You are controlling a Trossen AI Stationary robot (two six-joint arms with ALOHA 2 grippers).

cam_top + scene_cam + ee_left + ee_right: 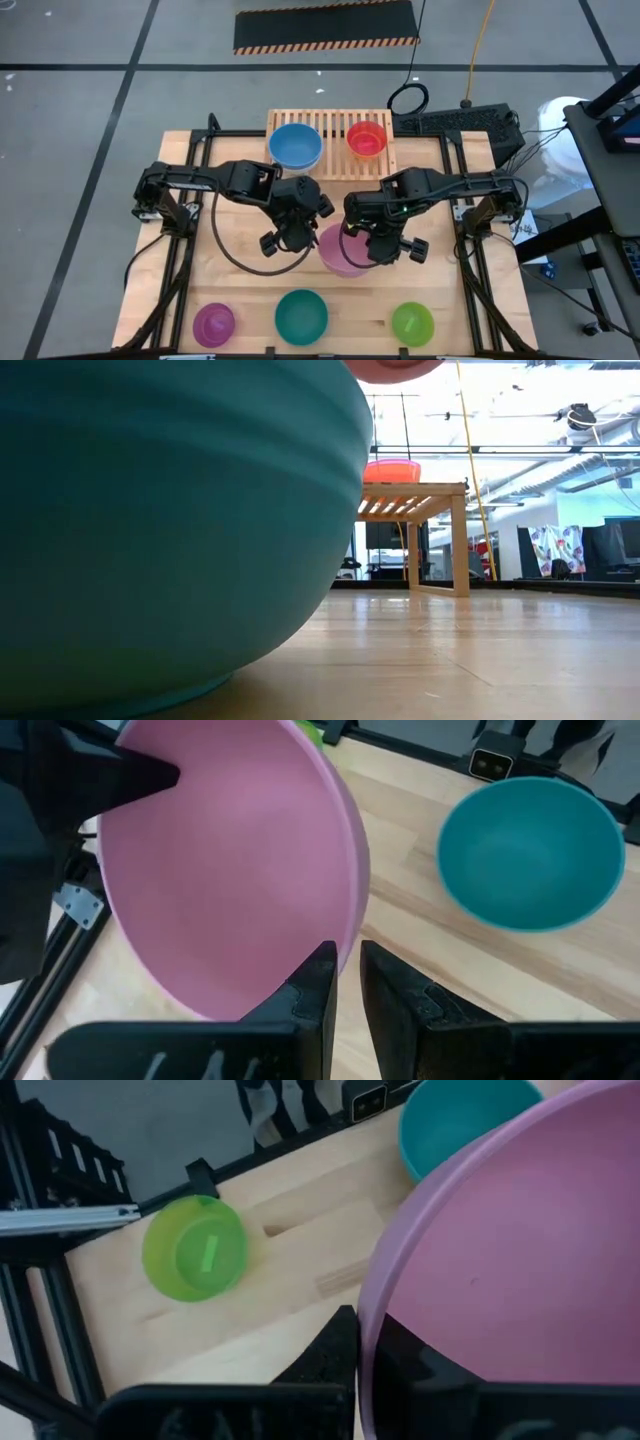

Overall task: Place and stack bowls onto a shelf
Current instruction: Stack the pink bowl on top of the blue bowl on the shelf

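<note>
pink bowl (340, 250) empty, lifted just in front of shelf (330, 120) | only right gripper (365, 1345) fingers pinch its rim | on shelf: blue bowl (295, 146), red bowl (366, 138), both empty

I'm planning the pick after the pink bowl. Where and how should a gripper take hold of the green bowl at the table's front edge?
The green bowl stands apart from the teal bowl with its mouth up, so its thin rim is the part to grip. Come straight down from above, one finger inside and one outside the wall. The right gripper is nearer, but it is shut on the pink bowl, while the left gripper is part open.
</note>
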